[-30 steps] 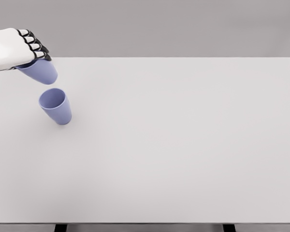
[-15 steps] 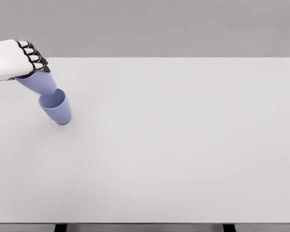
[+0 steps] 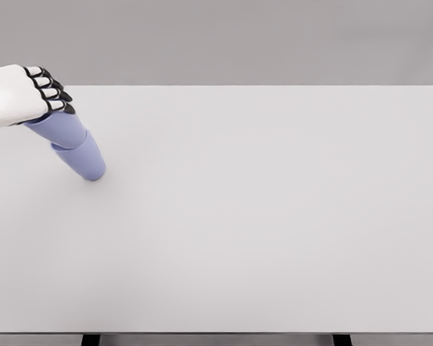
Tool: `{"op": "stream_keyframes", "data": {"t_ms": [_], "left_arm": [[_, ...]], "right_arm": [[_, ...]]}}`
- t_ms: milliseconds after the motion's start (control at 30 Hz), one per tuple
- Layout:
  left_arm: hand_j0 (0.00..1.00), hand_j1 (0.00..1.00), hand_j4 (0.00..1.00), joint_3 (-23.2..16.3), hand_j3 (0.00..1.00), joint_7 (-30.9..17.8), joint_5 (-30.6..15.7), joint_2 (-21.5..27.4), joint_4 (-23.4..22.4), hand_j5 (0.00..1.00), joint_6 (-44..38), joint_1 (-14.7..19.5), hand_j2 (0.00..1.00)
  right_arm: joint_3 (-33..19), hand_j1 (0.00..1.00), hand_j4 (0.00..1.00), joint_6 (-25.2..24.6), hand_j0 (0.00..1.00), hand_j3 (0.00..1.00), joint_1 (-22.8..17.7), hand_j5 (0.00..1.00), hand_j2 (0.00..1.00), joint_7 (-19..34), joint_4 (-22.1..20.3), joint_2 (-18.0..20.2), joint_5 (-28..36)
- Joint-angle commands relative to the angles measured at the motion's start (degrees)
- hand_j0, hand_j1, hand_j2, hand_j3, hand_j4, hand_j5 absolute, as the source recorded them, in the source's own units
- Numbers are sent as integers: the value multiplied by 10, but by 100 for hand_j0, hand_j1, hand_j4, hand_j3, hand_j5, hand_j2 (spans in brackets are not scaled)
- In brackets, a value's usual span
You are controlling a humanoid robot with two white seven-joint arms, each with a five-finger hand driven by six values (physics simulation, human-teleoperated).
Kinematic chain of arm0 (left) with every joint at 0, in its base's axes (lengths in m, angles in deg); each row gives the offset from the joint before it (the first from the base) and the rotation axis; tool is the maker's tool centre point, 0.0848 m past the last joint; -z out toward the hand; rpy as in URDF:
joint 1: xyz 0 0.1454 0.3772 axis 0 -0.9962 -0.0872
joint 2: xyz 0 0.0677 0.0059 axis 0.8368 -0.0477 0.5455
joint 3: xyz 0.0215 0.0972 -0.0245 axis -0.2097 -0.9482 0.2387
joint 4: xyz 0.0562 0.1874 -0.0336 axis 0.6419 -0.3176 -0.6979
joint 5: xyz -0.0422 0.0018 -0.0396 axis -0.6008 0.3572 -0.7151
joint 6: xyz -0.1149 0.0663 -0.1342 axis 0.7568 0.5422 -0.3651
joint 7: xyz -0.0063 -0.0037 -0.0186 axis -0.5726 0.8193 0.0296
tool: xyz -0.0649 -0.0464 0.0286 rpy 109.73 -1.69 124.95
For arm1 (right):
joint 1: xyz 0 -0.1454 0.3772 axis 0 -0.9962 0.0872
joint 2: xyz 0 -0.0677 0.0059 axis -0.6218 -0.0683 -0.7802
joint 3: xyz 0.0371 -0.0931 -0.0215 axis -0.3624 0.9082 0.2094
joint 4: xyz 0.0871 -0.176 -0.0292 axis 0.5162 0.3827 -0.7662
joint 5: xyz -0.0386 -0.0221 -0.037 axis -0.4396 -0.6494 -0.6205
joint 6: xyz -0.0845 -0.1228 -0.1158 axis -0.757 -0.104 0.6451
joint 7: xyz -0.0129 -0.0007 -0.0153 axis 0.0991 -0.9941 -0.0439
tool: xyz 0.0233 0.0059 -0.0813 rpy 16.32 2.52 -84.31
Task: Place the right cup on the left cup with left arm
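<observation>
Single view only, from the head camera: set above the near edge of the surface (image 3: 274, 216), facing forward and tilted down, so nearly the whole top shows from the near edge to the far edge with grey backdrop beyond. Range is moderate; both near-edge leg tops show at the bottom of frame, and the far right corner is just inside it. The left robot hand (image 3: 22, 94) enters over the far left corner; no second view to compare.

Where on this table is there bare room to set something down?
Bare table runs from the stacked cups rightward to its right edge and down to its front edge. The only crowded spot is the far left corner, where the left hand holds the upper cup nested in the lower cup.
</observation>
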Motion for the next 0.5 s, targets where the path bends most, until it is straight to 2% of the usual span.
{"op": "stream_keyframes", "data": {"t_ms": [0,467], "left_arm": [[78,78,78,1,78,0,-1,1,5,78,-1,0,78],[78,78,78,11,78,-1,-9,-6,5,78,-1,-2,78]], "right_arm": [[0,100,100,0,100,100,0,100,100,-1,0,0,0],[0,100,100,0,100,100,0,100,100,0,0,0,0]]}}
